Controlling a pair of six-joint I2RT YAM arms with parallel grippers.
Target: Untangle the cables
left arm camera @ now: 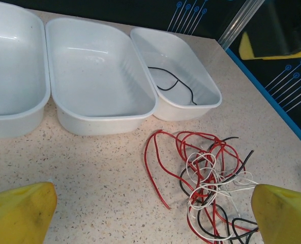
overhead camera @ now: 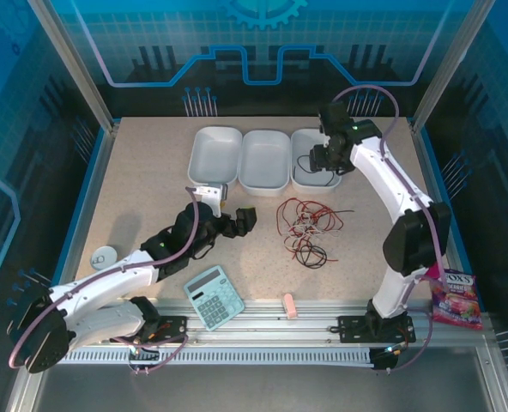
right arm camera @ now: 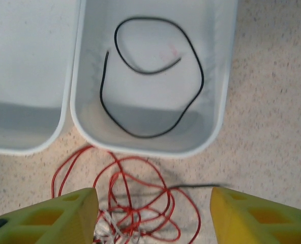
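**Cables split between worktop and right tub**

Cables [overhead camera: 307, 232] in red, black and white are seen knotted in one loose heap on the worktop [overhead camera: 142, 189], right of its middle and just in front of the three white tubs lined up along the far edge. A single black cable [right arm camera: 202, 81] is coiled on the floor of the right tub [right arm camera: 150, 148], apart from the heap. The middle tub [overhead camera: 264, 159] and the left tub [overhead camera: 215, 154] are set rim to rim beside it.

The right gripper [right arm camera: 155, 213] is held over the near rim of the right tub, its jaws spread and nothing caught between them. The left gripper [left arm camera: 153, 213] is held well above the worktop near its middle, left of the heap, jaws spread wide and likewise holding nothing; the heap's edge lies just by its right finger [left arm camera: 285, 216].

A calculator [overhead camera: 214, 297] and a small pink block [overhead camera: 289, 305] are found by the near edge, and a snack bag [overhead camera: 456, 299] at the near right corner.
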